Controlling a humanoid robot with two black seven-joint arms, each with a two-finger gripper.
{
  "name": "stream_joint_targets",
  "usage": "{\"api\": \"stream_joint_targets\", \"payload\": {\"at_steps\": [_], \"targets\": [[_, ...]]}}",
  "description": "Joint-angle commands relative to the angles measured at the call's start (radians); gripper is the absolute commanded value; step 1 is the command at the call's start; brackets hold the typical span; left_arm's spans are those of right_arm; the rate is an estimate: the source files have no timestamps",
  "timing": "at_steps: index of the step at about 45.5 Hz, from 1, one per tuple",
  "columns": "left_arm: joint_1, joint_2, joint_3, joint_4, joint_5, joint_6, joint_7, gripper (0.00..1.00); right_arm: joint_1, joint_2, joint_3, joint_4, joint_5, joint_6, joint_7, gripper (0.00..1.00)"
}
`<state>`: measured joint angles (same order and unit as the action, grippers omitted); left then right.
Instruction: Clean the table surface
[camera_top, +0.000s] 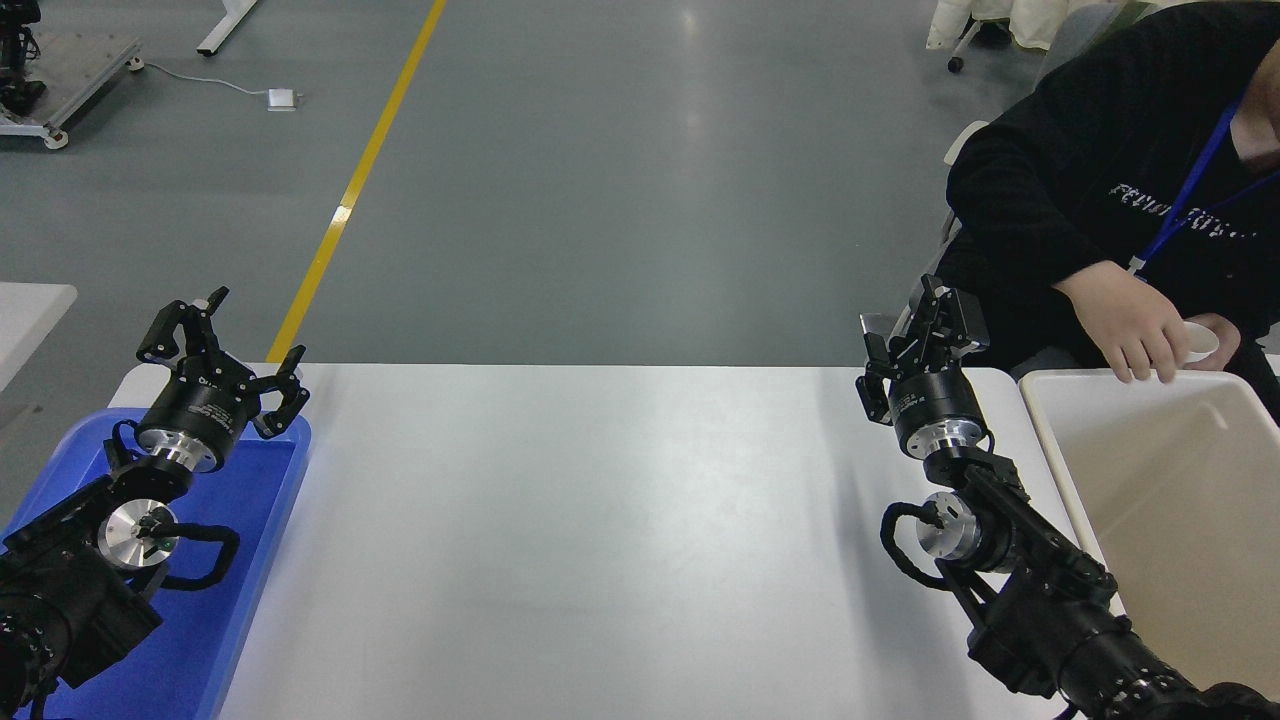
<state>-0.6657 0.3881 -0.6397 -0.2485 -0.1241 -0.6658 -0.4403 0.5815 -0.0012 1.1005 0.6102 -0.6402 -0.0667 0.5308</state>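
Note:
The table surface (600, 520) is a glossy white top that fills the lower picture, with nothing lying on its middle. My right gripper (915, 325) is open and empty, raised over the table's far right edge, just left of the beige bin. My left gripper (225, 345) is open and empty, parked over the far end of the blue tray at the lower left.
A blue tray (250, 560) lies at the table's left edge under my left arm. A beige bin (1150, 480) stands at the right. A person in black leans over its far rim, one hand (1135, 335) at the rim and a white paper cup (1195, 340) in the other hand.

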Motion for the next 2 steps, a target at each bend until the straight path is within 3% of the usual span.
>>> {"api": "stream_joint_targets", "payload": {"at_steps": [1,2], "targets": [[0.0,0.0,0.0,0.0,0.0,0.0,0.0,1.0,0.001,0.001,0.004,-0.018,-0.024,-0.001,0.005,1.0],[0.0,0.0,0.0,0.0,0.001,0.0,0.0,1.0,0.001,0.001,0.004,-0.018,-0.024,-0.002,0.005,1.0]]}}
